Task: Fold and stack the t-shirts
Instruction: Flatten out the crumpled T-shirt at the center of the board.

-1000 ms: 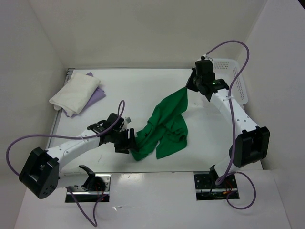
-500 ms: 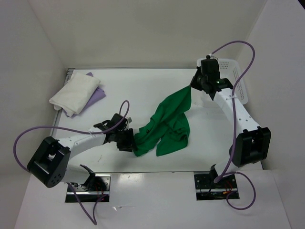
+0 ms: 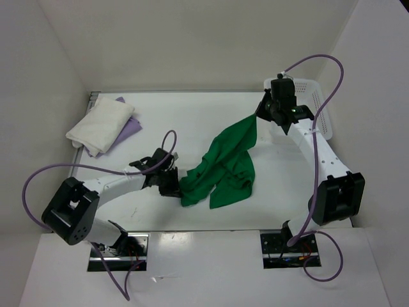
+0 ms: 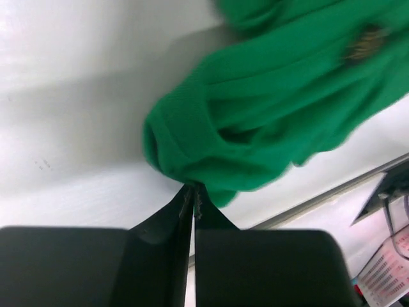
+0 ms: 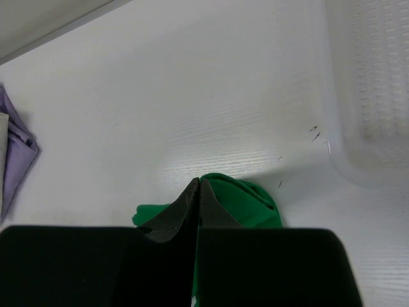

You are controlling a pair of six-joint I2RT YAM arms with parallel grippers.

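Table (image 3: 192, 121): green t-shirt (image 3: 225, 167) in left gripper (image 3: 177, 185)

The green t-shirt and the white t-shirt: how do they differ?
The green t-shirt is unfolded and rumpled; the white t-shirt is folded. The green t-shirt is pinched by the left gripper and the right gripper; the white t-shirt lies untouched on the lavender t-shirt. Both are plain cloth.

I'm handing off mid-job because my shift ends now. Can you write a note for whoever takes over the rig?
Left gripper: shut on the near-left edge of the green t-shirt.
Right gripper: shut on its far corner, beside the basket.
Done: white t-shirt folded, lying on the lavender t-shirt, far left.
Left to do: spread, fold and stack the green one.
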